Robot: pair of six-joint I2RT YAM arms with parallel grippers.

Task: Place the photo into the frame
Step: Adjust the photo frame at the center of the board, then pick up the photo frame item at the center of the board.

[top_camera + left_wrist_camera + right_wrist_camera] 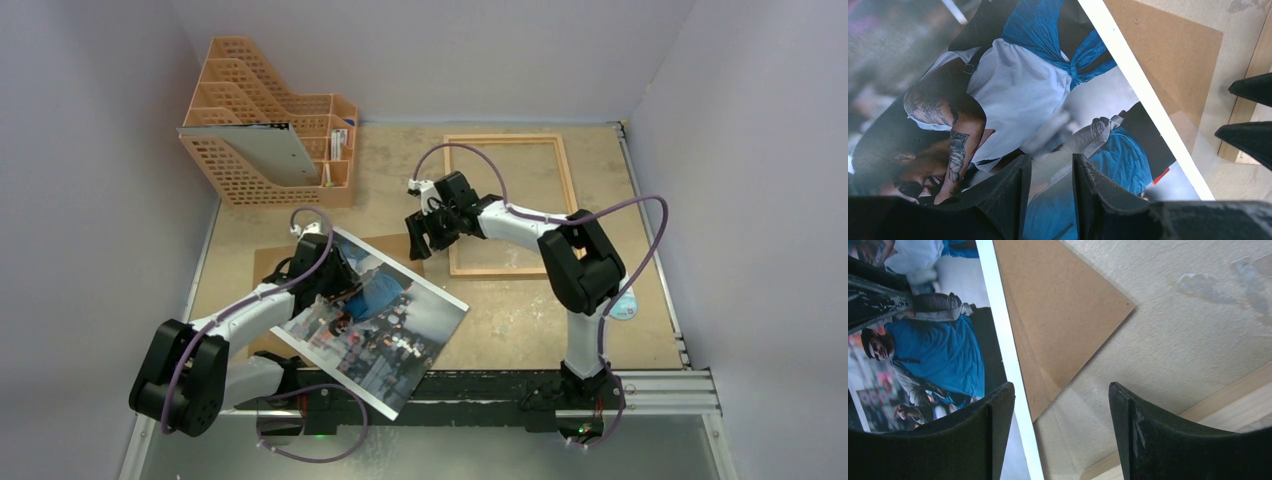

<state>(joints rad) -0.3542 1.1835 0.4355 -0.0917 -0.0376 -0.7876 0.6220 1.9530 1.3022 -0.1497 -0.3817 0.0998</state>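
Note:
The photo [400,330], a glossy street scene with a thin white border, lies at an angle at the front left, one corner past the table's front edge. My left gripper [335,292] is over its upper part. In the left wrist view the fingers [1050,160] stand a little apart, with the photo [1013,85] showing in the gap and nothing held. My right gripper [421,240] hangs open beside the photo's upper right edge. Its fingers [1062,390] span the white border of the photo [938,350] and bare table. The light-wood frame [568,180] lies flat at the back right, just right of that gripper.
A brown hardboard panel [268,268] lies under the photo, its corner [1058,315] sticking out toward the frame. An orange file rack [270,140] stands at the back left. A small round object [624,304] sits near the right arm's base. White walls close in the table.

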